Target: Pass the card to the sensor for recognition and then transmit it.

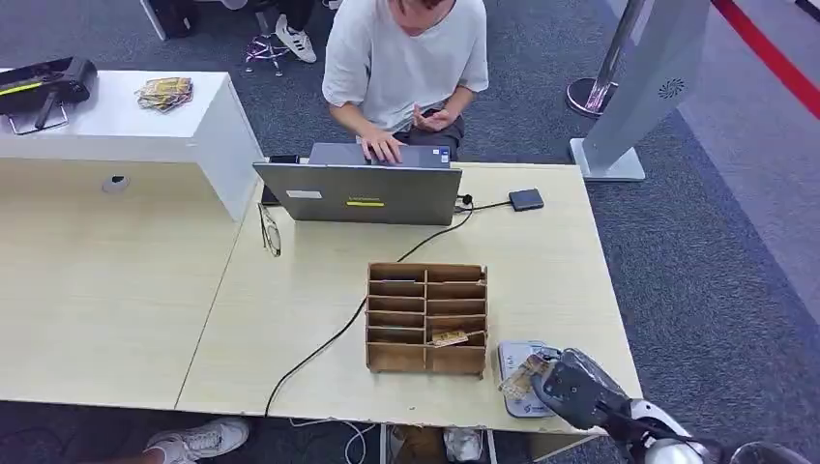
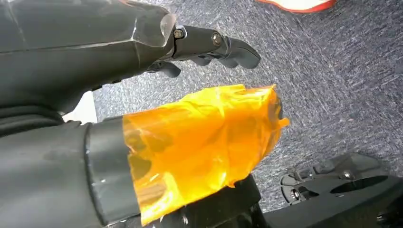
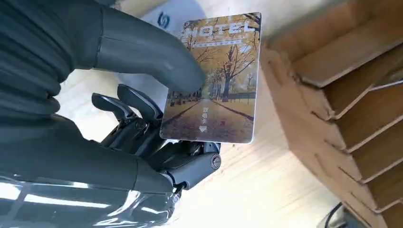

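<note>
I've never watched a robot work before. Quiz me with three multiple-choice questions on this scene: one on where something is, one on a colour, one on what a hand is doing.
1. Where is the wooden card rack?
A. on the floor
B. on the table, between the laptop and the robot
C. on the white cabinet

2. What colour is the card reader by the rack?
A. red
B. green
C. white

3. What is the right hand doing?
A. holding a hotel card
B. resting on the laptop
C. gripping the black cable

Answers: 1 B, the rack stands in front of the laptop; 2 C, its case is white; 3 A, the thumb presses the card in the right wrist view.
</note>
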Motion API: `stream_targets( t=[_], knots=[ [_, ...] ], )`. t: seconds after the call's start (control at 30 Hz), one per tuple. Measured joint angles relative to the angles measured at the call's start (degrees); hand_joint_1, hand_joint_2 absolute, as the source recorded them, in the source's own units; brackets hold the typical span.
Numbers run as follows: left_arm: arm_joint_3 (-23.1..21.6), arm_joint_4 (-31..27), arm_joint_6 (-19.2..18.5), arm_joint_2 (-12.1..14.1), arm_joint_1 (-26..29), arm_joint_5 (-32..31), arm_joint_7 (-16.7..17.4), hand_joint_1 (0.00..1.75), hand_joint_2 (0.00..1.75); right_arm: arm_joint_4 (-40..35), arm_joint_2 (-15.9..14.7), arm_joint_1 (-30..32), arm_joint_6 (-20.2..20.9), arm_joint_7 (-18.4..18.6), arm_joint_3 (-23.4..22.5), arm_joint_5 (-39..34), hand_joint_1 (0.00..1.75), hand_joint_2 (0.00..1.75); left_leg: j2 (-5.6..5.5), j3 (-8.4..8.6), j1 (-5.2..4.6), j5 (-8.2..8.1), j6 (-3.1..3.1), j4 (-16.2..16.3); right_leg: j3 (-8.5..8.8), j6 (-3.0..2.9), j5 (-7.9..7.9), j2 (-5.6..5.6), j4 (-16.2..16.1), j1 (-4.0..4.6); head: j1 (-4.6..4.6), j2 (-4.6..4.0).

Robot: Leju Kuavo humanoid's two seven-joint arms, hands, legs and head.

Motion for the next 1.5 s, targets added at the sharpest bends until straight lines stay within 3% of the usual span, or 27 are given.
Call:
stream_targets(
  t=[0.53,0.9,1.5],
  knots=[
    [-0.02,0.0,0.02,-0.04,0.01,-0.04,0.0,0.0,0.0,1.86,1.38,-1.82,-2.29,0.98,1.33,3.05,1.75,1.75,-0.01,0.0,0.0,0.0,0.0,0.0,0.0,0.0,0.0,-0.01,0.0,0.0,0.0,0.0],
    [0.0,0.0,0.17,-0.26,0.0,-0.09,0.76,0.0,0.0,2.62,2.45,-2.96,-6.99,5.4,2.73,12.32,1.75,1.75,-0.01,0.0,0.0,0.0,0.0,0.0,0.0,0.0,0.0,0.0,0.0,0.01,0.02,0.0],
    [-0.02,0.0,0.17,-0.31,-0.01,-0.11,1.05,0.0,0.0,3.58,5.29,-3.69,-9.57,8.52,3.76,20.87,1.75,1.75,0.0,0.03,0.0,0.0,0.0,0.0,0.02,0.0,0.0,0.0,0.0,0.0,0.0,0.0]
  ],
)
